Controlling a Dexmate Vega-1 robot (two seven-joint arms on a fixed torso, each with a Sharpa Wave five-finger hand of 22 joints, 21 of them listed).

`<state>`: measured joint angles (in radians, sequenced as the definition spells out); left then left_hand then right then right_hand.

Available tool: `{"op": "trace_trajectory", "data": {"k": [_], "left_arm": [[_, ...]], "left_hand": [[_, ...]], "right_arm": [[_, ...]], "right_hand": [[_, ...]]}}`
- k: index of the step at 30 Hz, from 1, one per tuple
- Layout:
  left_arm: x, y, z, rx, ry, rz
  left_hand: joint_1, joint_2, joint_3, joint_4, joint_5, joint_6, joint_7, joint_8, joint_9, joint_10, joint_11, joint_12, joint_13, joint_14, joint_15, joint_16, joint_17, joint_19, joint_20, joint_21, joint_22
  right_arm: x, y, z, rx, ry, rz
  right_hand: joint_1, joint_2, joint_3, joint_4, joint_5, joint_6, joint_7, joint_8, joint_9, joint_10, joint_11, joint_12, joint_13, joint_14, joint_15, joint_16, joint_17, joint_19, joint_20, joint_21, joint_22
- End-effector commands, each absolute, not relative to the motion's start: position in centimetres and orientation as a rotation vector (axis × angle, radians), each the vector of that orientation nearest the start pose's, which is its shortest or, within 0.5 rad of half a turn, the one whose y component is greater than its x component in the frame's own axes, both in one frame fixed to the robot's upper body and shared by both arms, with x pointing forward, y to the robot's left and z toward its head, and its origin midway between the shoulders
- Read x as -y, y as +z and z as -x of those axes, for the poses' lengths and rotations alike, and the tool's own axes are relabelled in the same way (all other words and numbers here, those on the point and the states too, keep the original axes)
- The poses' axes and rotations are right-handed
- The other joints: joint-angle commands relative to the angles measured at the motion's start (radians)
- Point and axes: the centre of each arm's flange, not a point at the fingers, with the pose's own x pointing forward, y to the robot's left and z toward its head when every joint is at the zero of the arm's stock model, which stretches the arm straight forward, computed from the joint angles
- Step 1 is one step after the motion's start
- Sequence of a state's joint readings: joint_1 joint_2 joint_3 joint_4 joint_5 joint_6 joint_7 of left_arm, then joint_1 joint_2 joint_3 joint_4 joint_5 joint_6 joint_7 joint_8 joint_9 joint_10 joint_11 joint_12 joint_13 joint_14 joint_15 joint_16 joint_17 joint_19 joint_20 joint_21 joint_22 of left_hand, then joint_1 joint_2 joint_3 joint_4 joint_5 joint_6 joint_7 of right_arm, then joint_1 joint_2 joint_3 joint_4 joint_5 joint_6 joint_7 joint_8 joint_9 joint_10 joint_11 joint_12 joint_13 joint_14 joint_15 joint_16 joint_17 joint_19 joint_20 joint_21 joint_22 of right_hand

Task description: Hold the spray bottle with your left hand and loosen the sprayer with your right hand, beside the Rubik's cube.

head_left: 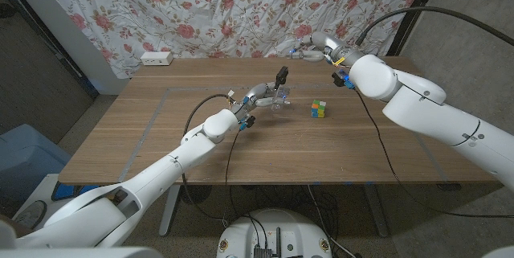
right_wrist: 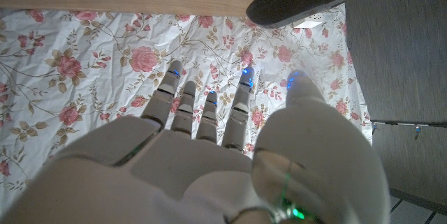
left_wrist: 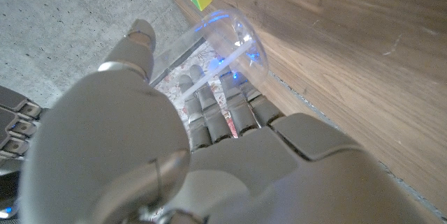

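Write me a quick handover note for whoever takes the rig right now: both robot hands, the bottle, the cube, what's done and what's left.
Left robot hand: grips the clear spray bottle mid-table, black sprayer on top.
Right robot hand: open, holding nothing, up near the table's far edge by the floral curtain.
Rubik's cube: on the table beside the bottle, to its right, apart from it.
Done: bottle held by the left.
Left: bring the right robot hand to the sprayer and loosen it.

White-shelled arms (black cables trailing), grey hands, blue-lit fingertips (right_wrist: 295,81).
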<state>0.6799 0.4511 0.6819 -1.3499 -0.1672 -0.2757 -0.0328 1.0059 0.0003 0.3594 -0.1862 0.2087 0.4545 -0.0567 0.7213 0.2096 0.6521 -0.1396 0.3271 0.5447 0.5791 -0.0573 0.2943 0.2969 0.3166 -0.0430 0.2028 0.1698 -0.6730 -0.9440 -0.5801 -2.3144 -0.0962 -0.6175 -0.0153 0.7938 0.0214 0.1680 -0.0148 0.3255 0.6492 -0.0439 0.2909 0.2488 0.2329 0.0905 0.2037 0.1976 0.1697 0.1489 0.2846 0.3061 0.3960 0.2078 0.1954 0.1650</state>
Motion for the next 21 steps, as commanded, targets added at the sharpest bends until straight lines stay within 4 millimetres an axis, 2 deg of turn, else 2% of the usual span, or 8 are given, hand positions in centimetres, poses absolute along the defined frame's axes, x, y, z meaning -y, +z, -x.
{"op": "trace_trajectory", "data": {"k": [1,7,10,15,21], "left_arm": [[-11.3,-1.3,-63.7,0.702,-0.494,-0.527],[-11.4,-1.3,-63.6,0.701,-0.495,-0.526],[-11.4,-1.3,-63.6,0.701,-0.496,-0.529],[-11.4,-1.2,-63.6,0.698,-0.497,-0.532],[-11.4,-1.4,-63.5,0.696,-0.495,-0.531]], "left_hand": [[-0.106,0.108,0.023,0.024,-0.001,0.02,0.013,0.006,0.002,0.027,-0.018,-0.004,0.004,0.009,-0.111,-0.004,0.002,0.011,-0.022,-0.003,0.006],[-0.111,0.11,0.025,0.025,-0.001,0.02,0.016,0.005,0.002,0.026,-0.013,-0.005,0.005,0.01,-0.109,-0.006,0.001,0.01,-0.022,-0.003,0.006],[-0.113,0.112,0.026,0.026,-0.001,0.018,0.017,0.005,0.002,0.026,-0.013,-0.005,0.005,0.009,-0.108,-0.007,0.001,0.01,-0.021,-0.003,0.006],[-0.114,0.111,0.027,0.024,-0.001,0.021,0.015,0.006,0.001,0.029,-0.017,-0.005,0.006,0.01,-0.109,-0.008,0.0,0.01,-0.022,-0.003,0.006],[-0.116,0.112,0.027,0.023,-0.001,0.02,0.016,0.005,0.001,0.028,-0.016,-0.006,0.006,0.01,-0.108,-0.008,0.001,0.01,-0.022,-0.003,0.006]], "right_arm": [[16.6,12.0,-48.1,0.653,0.079,1.15],[16.3,11.9,-48.2,0.612,0.097,1.166],[16.2,11.9,-48.2,0.603,0.105,1.161],[15.4,11.7,-48.0,0.561,0.126,1.177],[14.9,11.5,-48.1,0.534,0.127,1.199]], "right_hand": [[-0.078,-0.007,-0.023,0.018,-0.004,-0.028,0.052,-0.017,0.007,-0.012,0.028,-0.004,0.005,-0.016,0.038,-0.013,-0.001,-0.055,0.01,-0.019,0.005],[-0.124,-0.015,-0.037,0.024,-0.011,-0.069,0.097,-0.034,0.015,-0.04,0.056,-0.009,0.006,-0.029,0.067,-0.025,-0.004,-0.093,0.011,-0.021,0.005],[-0.146,-0.017,-0.043,0.027,-0.015,-0.087,0.112,-0.042,0.019,-0.052,0.066,-0.01,0.007,-0.036,0.069,-0.03,-0.006,-0.11,0.011,-0.021,0.005],[-0.184,-0.023,-0.053,0.028,-0.027,-0.127,0.147,-0.059,0.025,-0.085,0.098,-0.013,0.007,-0.057,0.07,-0.044,-0.009,-0.16,0.011,-0.023,0.005],[-0.209,-0.026,-0.061,0.031,-0.04,-0.143,0.169,-0.065,0.028,-0.09,0.117,-0.009,0.008,-0.057,0.071,-0.045,-0.011,-0.178,0.011,-0.02,0.006]]}}
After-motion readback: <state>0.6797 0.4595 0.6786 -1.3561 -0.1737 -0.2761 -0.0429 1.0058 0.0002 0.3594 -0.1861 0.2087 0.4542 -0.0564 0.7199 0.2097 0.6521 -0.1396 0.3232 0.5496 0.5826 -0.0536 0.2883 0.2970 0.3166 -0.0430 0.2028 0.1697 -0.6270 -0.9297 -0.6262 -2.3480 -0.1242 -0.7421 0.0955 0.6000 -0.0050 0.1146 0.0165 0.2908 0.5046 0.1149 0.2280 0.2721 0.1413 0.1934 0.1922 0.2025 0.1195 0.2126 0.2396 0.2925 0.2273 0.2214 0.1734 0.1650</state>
